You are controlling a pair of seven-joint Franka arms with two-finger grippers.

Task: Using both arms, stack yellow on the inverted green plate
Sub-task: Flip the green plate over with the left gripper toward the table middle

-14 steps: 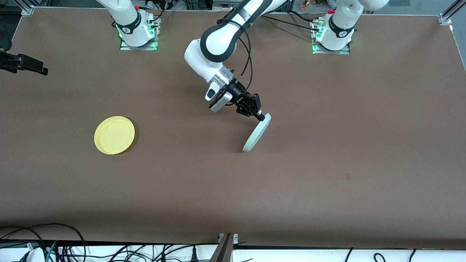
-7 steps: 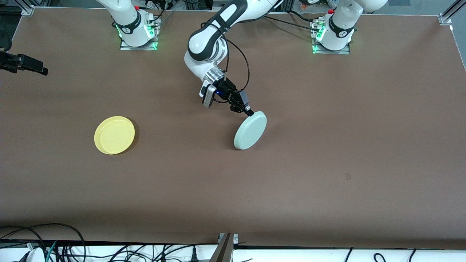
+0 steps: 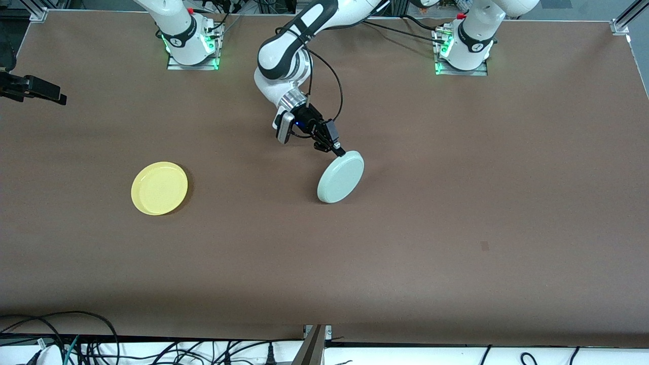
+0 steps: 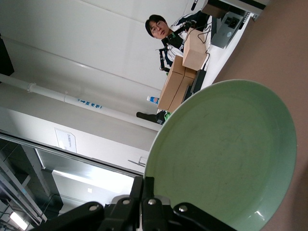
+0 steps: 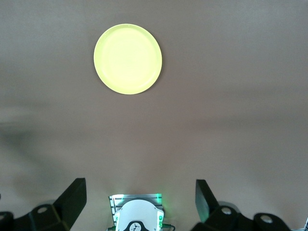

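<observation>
I have the brown table (image 3: 456, 228) filling the front view, bare apart from two plates. The left arm (image 3: 299, 45) comes from its base at the upper right of that frame and reaches across to upper centre. The green plate (image 3: 340, 176) hangs just below, tilted, underside toward the camera, its lower edge at or close to the tabletop. The yellow plate (image 3: 159, 188) lies flat at the frame's left-centre, rim up, well apart from the green one.

The left gripper (image 3: 338, 150) is clamped on the green plate's upper rim; in the left wrist view the plate's hollow face (image 4: 226, 159) fills the lower right of the frame above the pinching fingers (image 4: 144, 192). The right gripper (image 5: 139, 197) waits high over the table, spread wide and empty, with the yellow plate in the upper part of its wrist view.

I judge the flip partly done. I would roll on until the rim meets the table all round, lower gently, then let go, so nothing skids.

There is open room on every side; the table edges are well away.
</observation>
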